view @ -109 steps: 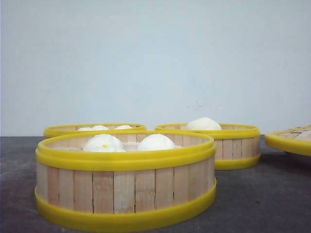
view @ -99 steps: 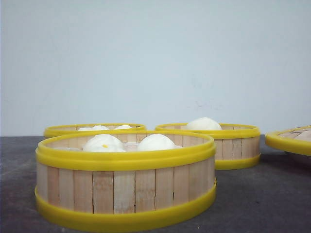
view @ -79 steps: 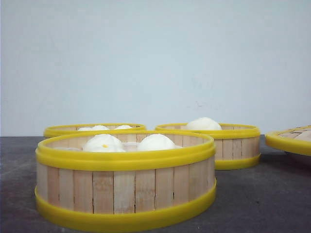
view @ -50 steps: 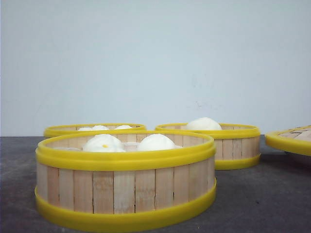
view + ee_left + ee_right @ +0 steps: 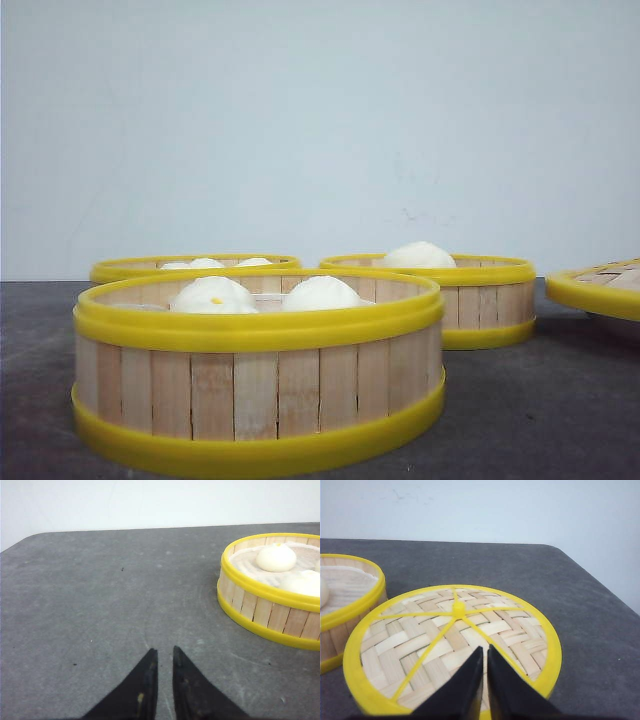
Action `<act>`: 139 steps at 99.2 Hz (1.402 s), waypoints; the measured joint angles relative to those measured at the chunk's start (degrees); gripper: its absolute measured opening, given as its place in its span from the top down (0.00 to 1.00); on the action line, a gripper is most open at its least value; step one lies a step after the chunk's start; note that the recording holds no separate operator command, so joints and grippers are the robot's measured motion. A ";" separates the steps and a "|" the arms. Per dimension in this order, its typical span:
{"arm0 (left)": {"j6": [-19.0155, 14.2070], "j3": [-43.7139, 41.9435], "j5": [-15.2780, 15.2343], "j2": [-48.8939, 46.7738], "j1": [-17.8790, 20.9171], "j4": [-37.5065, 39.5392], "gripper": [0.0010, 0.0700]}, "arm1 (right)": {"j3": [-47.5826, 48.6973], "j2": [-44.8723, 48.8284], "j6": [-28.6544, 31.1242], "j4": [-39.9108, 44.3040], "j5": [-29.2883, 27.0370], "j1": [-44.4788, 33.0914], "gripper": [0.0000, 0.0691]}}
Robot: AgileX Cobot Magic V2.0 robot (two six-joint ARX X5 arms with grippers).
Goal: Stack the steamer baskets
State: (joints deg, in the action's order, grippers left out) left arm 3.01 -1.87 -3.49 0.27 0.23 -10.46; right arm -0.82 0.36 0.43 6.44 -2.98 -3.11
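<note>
Three steamer baskets with pale slat walls and yellow rims stand on the dark table, each holding white buns. The nearest basket (image 5: 258,392) is at the front left, another basket (image 5: 193,265) sits behind it, and a third basket (image 5: 480,300) is at the back right. Neither gripper shows in the front view. My left gripper (image 5: 164,652) is shut and empty, low over bare table, with a basket (image 5: 265,611) off to one side. My right gripper (image 5: 485,650) is shut and empty, hovering over the flat woven lid (image 5: 420,645), with a basket's (image 5: 350,611) edge beside the lid.
The yellow-rimmed woven lid (image 5: 600,285) lies at the right edge of the front view. The table's rounded corners and edges (image 5: 20,542) (image 5: 580,567) meet a plain pale wall behind.
</note>
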 joint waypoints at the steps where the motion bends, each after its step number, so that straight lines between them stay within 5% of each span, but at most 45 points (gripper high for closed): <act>1: 0.00 0.00 0.00 0.00 0.00 0.00 0.97 | 0.00 0.00 0.00 0.00 0.00 0.00 0.99; 64: -0.85 0.00 0.02 0.00 0.00 0.17 0.97 | 0.00 0.00 0.00 -0.02 0.02 0.00 0.99; 80: -7.43 0.00 0.44 0.00 0.00 3.69 0.97 | 0.00 0.00 2.05 -0.04 0.26 0.00 0.99; 96: -15.82 0.00 0.44 0.00 0.00 3.43 0.97 | 0.00 0.00 11.23 -0.04 3.23 0.00 0.99; 139: -24.09 -0.07 0.42 0.04 0.00 3.43 0.98 | 0.00 0.00 27.08 -1.88 6.21 0.00 0.99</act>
State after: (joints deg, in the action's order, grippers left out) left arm -21.08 -1.93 -3.07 0.32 0.23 -7.03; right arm -0.82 0.36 27.51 4.56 3.22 -3.11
